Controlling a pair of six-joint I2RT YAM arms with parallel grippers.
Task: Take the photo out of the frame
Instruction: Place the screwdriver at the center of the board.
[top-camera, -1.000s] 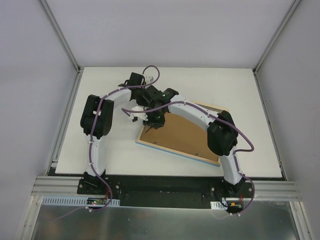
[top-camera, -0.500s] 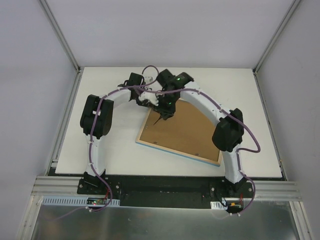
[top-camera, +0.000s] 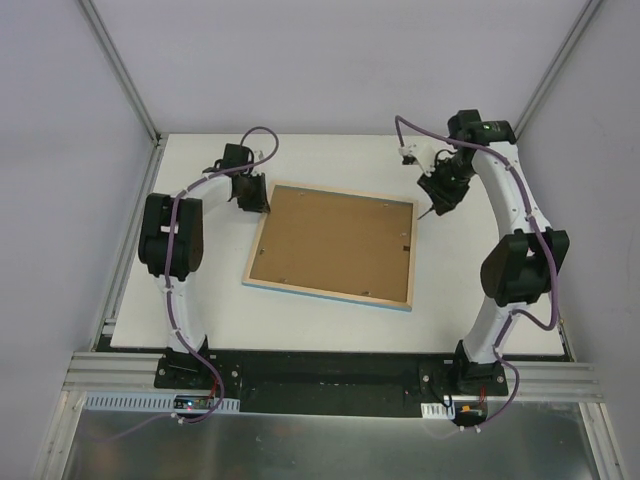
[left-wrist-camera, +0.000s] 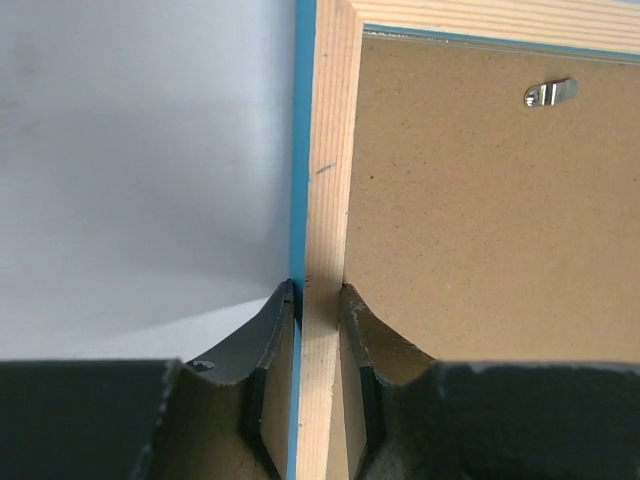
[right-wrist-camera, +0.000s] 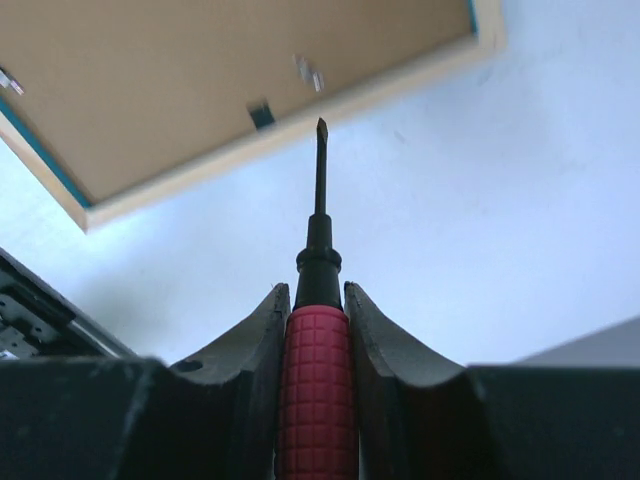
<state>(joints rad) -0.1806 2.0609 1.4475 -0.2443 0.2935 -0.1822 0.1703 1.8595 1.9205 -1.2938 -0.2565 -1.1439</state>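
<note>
The frame (top-camera: 330, 298) lies face down on the white table, its pale wood rim and thin blue edge around the brown backing board (top-camera: 335, 245). The photo is hidden under that board. My left gripper (top-camera: 252, 198) is shut on the frame's left rim near the far corner; in the left wrist view the fingers (left-wrist-camera: 268, 335) pinch the wood rim (left-wrist-camera: 325, 200). My right gripper (top-camera: 437, 198) hangs just right of the frame's far right corner, shut on a red-handled screwdriver (right-wrist-camera: 317, 390). Its tip points toward the frame's rim (right-wrist-camera: 380, 95) without touching it.
Small metal tabs (left-wrist-camera: 550, 93) hold the backing board down along the rim, and two more tabs (right-wrist-camera: 308, 72) show in the right wrist view. Pale walls and metal posts (top-camera: 125, 80) enclose the table (top-camera: 480, 300). The arm bases stand at the near edge.
The right arm has swung off the frame to the far right with the screwdriver. The left gripper has shifted left, and the frame has turned and slid left with it.
</note>
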